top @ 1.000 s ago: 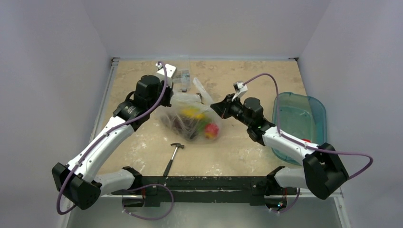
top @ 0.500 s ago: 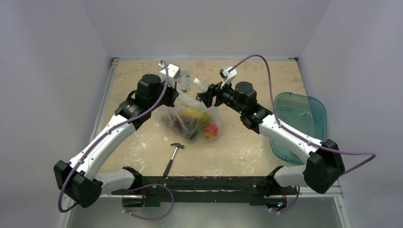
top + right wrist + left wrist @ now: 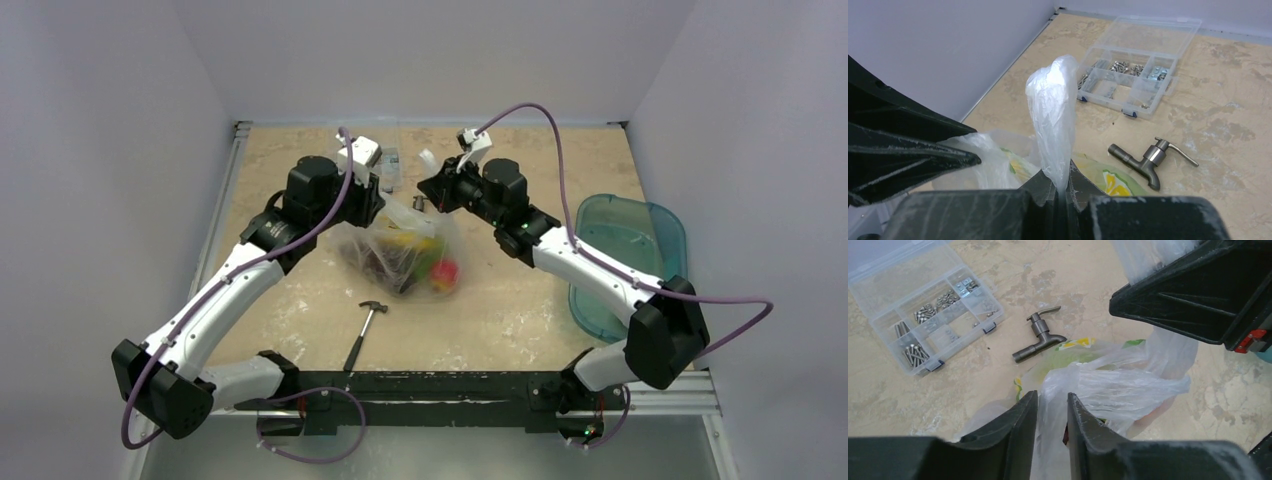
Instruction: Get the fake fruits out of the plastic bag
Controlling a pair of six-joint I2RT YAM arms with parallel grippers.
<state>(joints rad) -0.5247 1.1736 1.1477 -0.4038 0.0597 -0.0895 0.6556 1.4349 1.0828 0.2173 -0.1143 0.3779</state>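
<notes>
The plastic bag lies mid-table between both arms, with the fake fruits inside it: a yellow one, a red one and dark ones. My right gripper is shut on a twisted strip of the bag, which stands up from its jaws. My left gripper stands slightly open at the bag's left top edge. Loose bag film runs through the narrow gap between its fingers. In the top view the two grippers face each other over the bag's far end.
A clear box of small parts and a grey metal tap lie just behind the bag. A hammer lies in front of it. A teal tub stands at the right edge of the table.
My right gripper moved back and left, opened, then shut on the bag's strip. My left gripper's jaws have parted a little. The bag is drawn up at its far end.
</notes>
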